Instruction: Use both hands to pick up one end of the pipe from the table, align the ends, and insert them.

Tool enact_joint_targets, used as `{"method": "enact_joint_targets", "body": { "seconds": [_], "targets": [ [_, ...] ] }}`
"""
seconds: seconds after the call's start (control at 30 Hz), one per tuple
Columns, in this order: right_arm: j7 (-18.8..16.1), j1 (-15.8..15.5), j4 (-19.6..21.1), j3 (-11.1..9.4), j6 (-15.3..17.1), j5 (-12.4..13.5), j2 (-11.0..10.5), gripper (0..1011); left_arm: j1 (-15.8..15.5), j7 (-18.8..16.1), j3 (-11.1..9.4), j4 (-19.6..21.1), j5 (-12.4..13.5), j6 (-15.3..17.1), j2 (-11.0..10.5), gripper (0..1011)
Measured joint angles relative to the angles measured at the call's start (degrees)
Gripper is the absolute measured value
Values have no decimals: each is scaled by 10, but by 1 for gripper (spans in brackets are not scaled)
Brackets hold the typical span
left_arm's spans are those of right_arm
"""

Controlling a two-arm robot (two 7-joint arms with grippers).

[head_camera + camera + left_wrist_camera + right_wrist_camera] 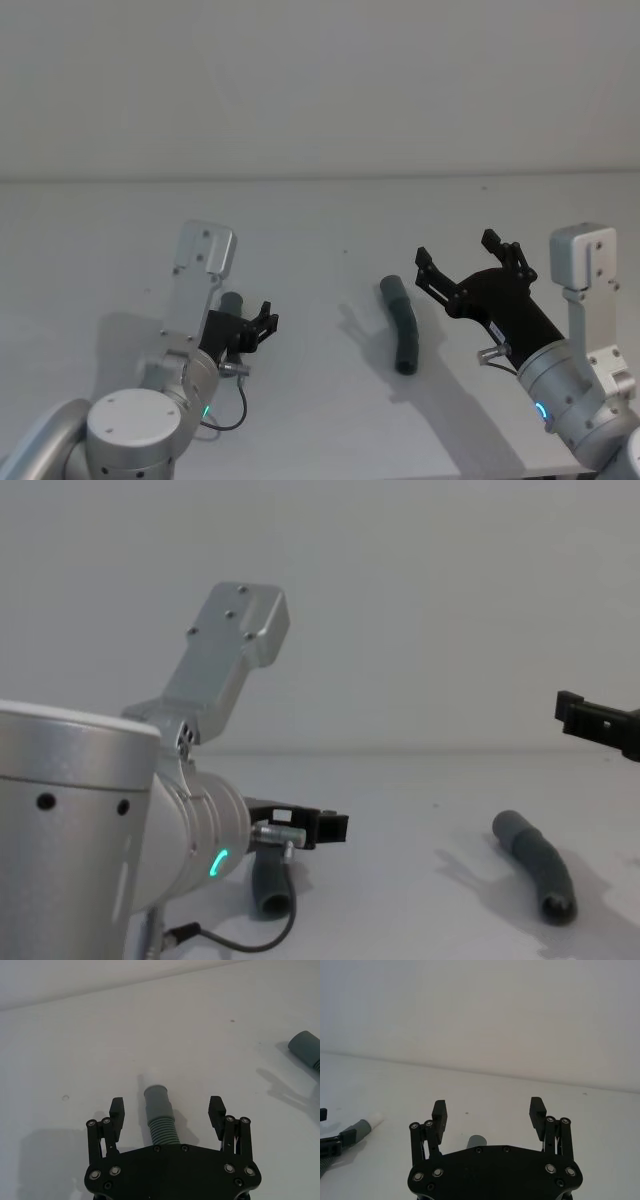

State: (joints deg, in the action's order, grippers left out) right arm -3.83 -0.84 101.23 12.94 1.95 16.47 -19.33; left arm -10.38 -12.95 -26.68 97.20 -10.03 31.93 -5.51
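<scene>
We saw our left claw (167, 1107) spread wide, straddling one grey pipe piece (161, 1125) on the counter (120, 230) without gripping it; our right claw (456, 248), equally wide and empty, hovered beside the other piece (402, 322).

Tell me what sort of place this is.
Likely a robot test bench, perhaps a lab: a white table before a bare wall, the left gripper and right gripper open over it, with two grey hose pieces.

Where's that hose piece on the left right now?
In the left wrist view the left piece lies on the table between the left gripper's open fingers, tip pointing away; the other hose piece lies off to the robot's right.
</scene>
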Motion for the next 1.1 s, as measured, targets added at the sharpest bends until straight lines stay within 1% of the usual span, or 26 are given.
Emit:
{"method": "enact_joint_targets", "body": {
  "seconds": [0.4,0.73,0.87,1.1],
  "targets": [
    [0,0,0,0,0,0,0,1003,-6,3,10,-29,-6,-18,18,1001],
    [0,0,0,0,0,0,0,1003,-19,3,23,-53,-12,-26,40,1001],
    [0,0,0,0,0,0,0,1003,-23,0,29,-59,-15,-22,48,1001],
    [0,0,0,0,0,0,0,1003,-30,-5,38,-66,-20,1,62,1001]
  ]
}}
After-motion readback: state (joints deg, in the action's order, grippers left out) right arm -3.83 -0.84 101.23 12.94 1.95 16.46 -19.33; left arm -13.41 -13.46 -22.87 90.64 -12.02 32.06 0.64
